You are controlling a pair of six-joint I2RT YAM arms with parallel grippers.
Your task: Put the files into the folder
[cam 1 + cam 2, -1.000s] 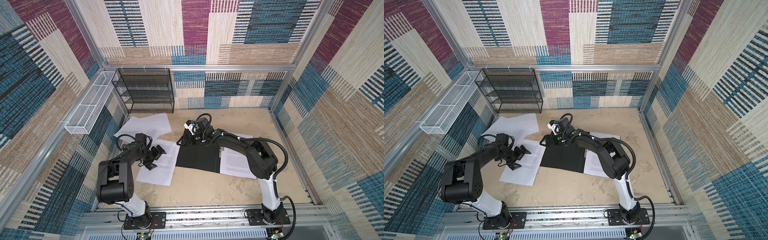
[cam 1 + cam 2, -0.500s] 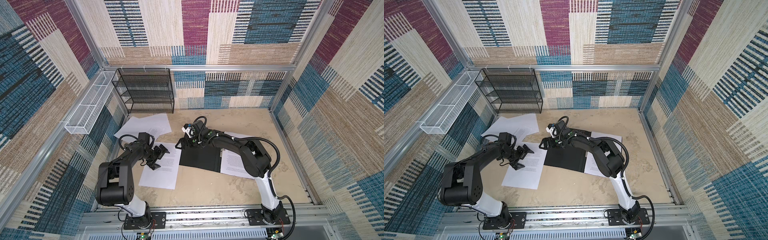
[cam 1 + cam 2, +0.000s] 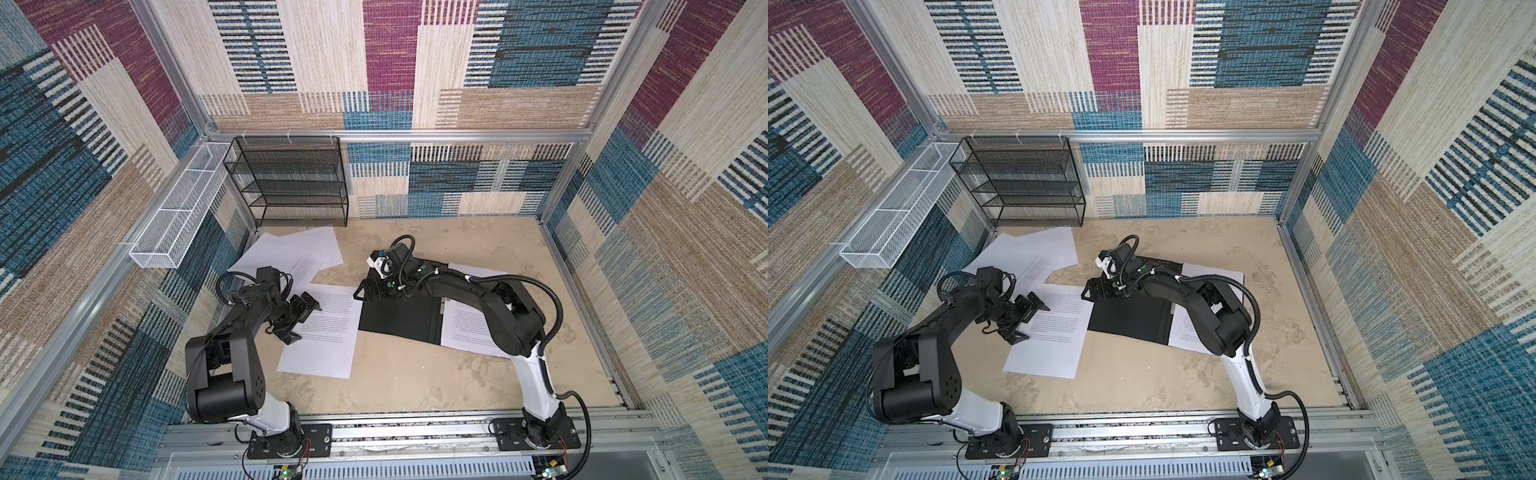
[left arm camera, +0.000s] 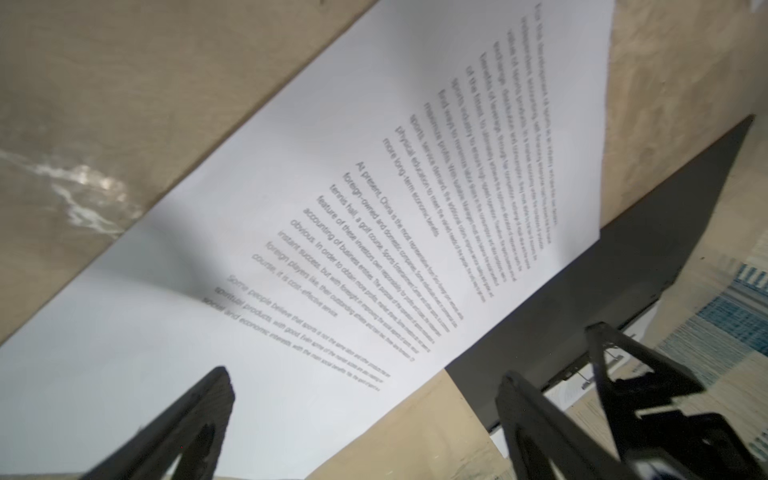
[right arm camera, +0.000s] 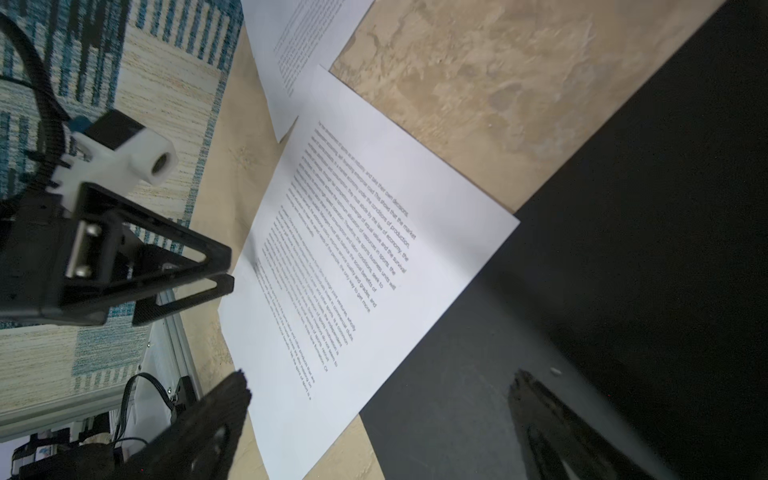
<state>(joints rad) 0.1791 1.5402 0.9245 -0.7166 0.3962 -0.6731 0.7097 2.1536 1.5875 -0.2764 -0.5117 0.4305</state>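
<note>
White printed sheets [image 3: 328, 332] are laid flat beside the matte black folder [image 3: 399, 320] on the mottled surface [image 3: 415, 382]; left gripper [image 3: 306, 326] and right gripper [image 3: 360, 291] jaws are released.

Robot lab test cell: aluminium frame [image 3: 415, 135], patterned walls [image 3: 386, 62] (carpet-like), arms [image 3: 515, 328] bolted to base rail [image 3: 415, 432].

Both top views are evenly and brightly lit, with soft shadows only. In the left wrist view the printed sheet [image 4: 291, 232] is blurred, and a soft shadow is cast across it.
</note>
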